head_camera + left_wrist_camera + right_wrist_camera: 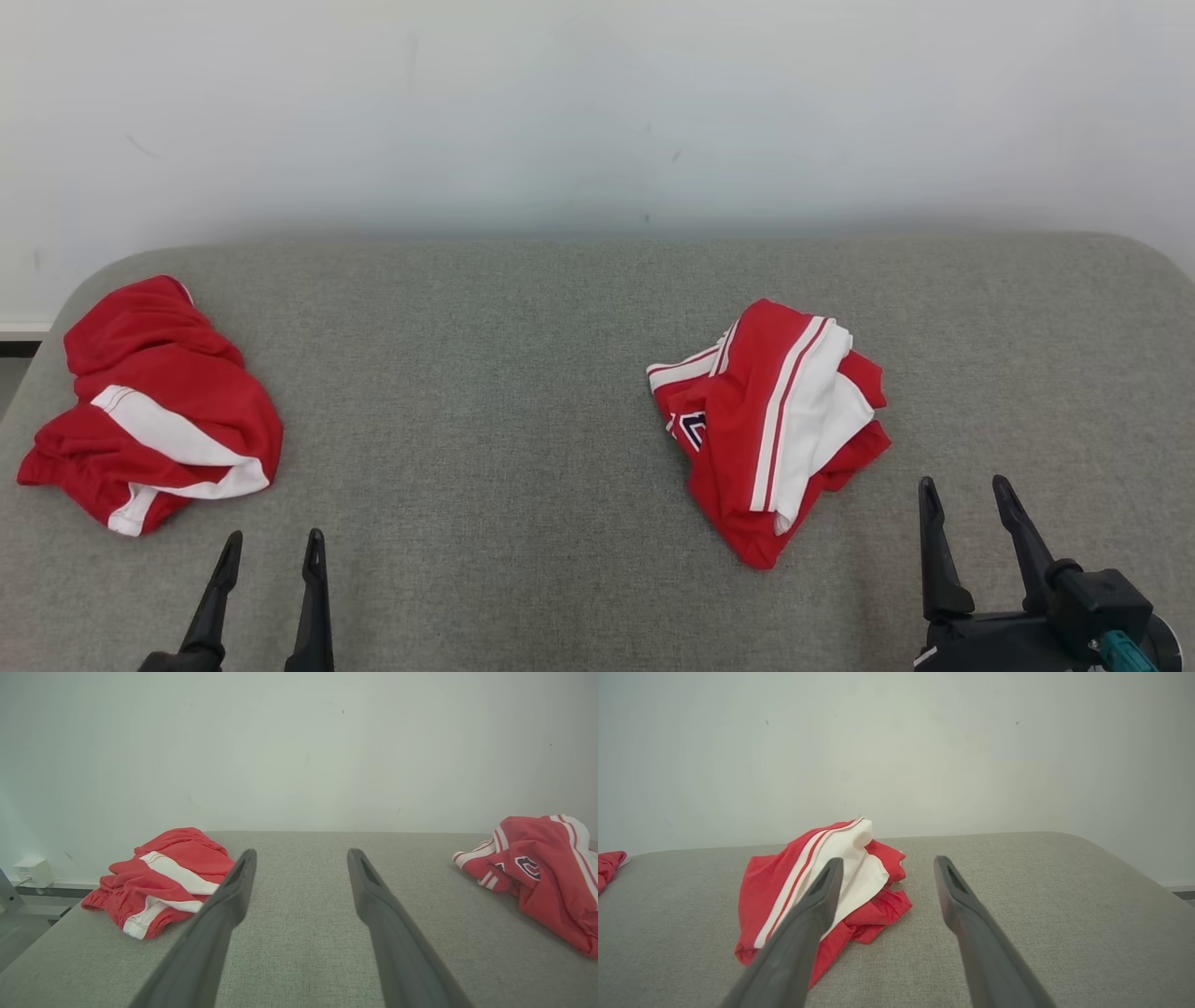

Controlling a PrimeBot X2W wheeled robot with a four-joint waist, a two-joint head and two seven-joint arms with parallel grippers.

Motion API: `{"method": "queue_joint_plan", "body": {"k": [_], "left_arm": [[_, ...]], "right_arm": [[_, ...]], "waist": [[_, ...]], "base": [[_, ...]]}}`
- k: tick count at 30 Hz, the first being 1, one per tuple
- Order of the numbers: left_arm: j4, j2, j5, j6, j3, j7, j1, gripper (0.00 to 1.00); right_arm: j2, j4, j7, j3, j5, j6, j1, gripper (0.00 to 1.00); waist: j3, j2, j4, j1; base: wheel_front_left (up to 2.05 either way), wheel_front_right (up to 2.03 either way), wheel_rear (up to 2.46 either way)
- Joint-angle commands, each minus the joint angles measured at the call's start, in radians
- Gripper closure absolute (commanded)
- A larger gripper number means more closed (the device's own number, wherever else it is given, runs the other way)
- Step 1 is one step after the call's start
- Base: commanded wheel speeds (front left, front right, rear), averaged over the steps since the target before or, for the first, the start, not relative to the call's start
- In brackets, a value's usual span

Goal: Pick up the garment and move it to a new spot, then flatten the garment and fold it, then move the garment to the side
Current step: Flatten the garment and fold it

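The left hand (274, 537) and the right hand (963, 482) hover wide open and empty over the near edge of the counter (513, 373), seemingly poised to begin, with a crumpled red-and-white garment (747, 420) just beyond the right hand and a second red bundle (159, 401) at the far left.

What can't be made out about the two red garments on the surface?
Emblem on the right garment: head view, folds bury most of it, unreadable.
Left garment: right wrist view, cut off by the left edge.
Right garment's near side: right wrist view, behind a finger of the right end effector.
Kind of garment: both crumpled in every view.
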Motion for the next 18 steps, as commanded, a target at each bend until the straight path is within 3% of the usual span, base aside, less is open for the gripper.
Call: {"method": "queue_joint_plan", "body": {"k": [1,12,18], "left_arm": [[0.004,-0.004,0.007,-0.005,0.007,-0.004,0.013,0.0],[0.011,-0.029,0.032,-0.026,0.027,-0.004,-0.006,0.0],[0.008,-0.047,0.042,-0.036,0.015,-0.003,-0.045,0.0]], "right_arm": [[0.0,0.0,-0.001,-0.002,-0.002,0.001,0.006,0.0],[0.0,0.018,-0.001,-0.009,0.016,0.001,-0.013,0.0],[-0.038,0.102,-0.001,0.014,0.007,0.001,-0.116,0.0]], "waist": [[0.001,0.0,-0.001,0.0],[0.015,0.0,0.002,0.0],[0.062,0.0,0.024,0.0]], "base": [[0.0,0.0,0.0],[0.0,0.0,0.0],[0.0,0.0,0.0]]}}
